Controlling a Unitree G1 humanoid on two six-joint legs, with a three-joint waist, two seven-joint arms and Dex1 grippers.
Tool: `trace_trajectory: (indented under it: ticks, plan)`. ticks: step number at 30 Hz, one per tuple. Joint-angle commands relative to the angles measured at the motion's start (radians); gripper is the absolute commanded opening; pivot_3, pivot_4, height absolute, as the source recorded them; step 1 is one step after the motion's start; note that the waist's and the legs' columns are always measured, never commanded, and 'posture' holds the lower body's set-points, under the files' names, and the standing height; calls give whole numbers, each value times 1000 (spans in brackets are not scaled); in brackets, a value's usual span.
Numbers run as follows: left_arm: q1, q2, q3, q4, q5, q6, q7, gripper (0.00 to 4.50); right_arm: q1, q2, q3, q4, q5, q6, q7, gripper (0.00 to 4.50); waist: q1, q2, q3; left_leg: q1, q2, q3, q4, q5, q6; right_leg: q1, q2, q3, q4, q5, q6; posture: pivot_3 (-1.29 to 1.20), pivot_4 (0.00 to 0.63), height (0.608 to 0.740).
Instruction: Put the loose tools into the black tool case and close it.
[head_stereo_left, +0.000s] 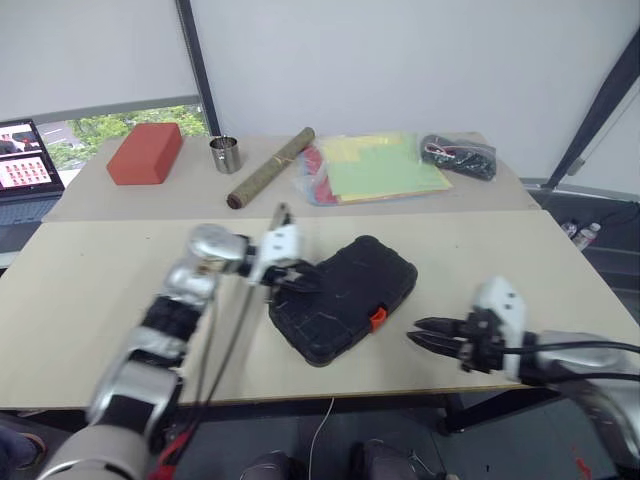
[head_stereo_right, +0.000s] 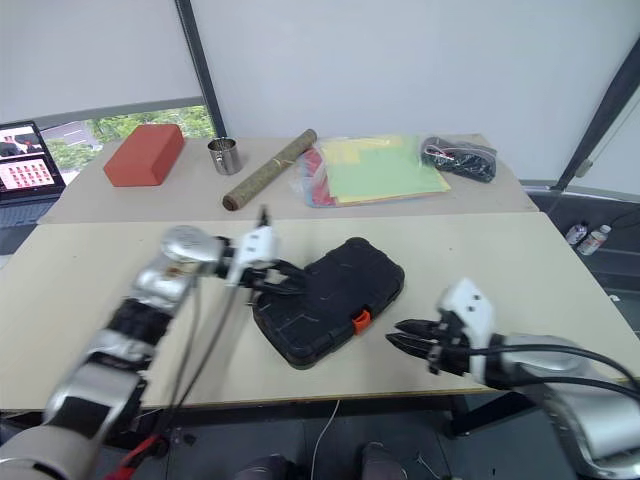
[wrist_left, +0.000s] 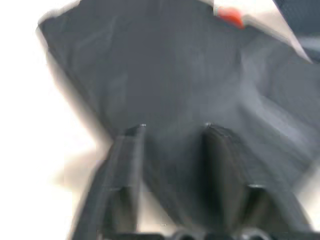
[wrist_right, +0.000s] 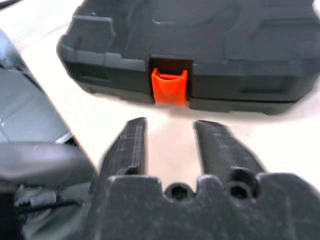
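Looking down over your arms, you have the black tool case (head_stereo_left: 345, 297) lying closed on the light table (head_stereo_left: 90, 290), its lid down and its orange latch (head_stereo_left: 377, 319) on the edge that faces your right gripper (head_stereo_left: 432, 338). That gripper hangs just off the latch side, apart from the case, with its fingers parted to a moderate gap and nothing between them; in its wrist view the latch sits straight ahead of the gap between the fingers (wrist_right: 131, 145). Your left gripper (head_stereo_left: 292, 279) is at the opposite side of the case, its fingertips over the lid near the edge opposite the latch; you can see its fingers (wrist_left: 125, 150) spread apart against the dark textured lid, though whether they touch it you cannot tell. Well beyond both grippers, on the far table, you have a red block (head_stereo_left: 146, 153), a metal cup (head_stereo_left: 225, 154), a brown roll (head_stereo_left: 270, 167), a clear bag with yellow sheets (head_stereo_left: 375, 168) and a dark bag (head_stereo_left: 459, 156)
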Motion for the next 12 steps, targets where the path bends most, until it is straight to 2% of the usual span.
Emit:
trace_trajectory:
  ticks: [1,3,5,9,12]
  plan:
    - [43,188,146,-169,-168,253,-87,3596,-36,-143,-199,120,88,-4,198,3218,8,-3,3,-1,0,0,0,0,0,0,0,0,0,0,1,0,150,736]
    - [140,326,187,-215,-235,268,-94,4368,-71,-233,-233,238,110,-2,299,4012,18,-3,4,-2,0,-1,1,0,0,0,-1,-1,-2,-1,2,0,150,736]
    - [210,402,227,-250,-276,278,-95,4500,-95,-283,-231,319,106,-21,355,4463,27,-2,5,0,-1,-2,1,-2,2,2,-4,-1,-4,-2,3,0,150,736]
    - [341,439,355,-316,-324,313,-63,4500,-143,-337,-152,430,61,-92,424,4463,43,-1,5,0,-5,-4,-1,-7,-5,1,-9,-3,-4,-4,5,0,150,736]
    - [389,405,379,-341,-320,286,0,4500,-167,-312,-91,427,34,-155,423,4463,42,-1,6,-4,-6,-4,0,-7,-5,-1,-10,-3,-4,-3,4,0,150,736]
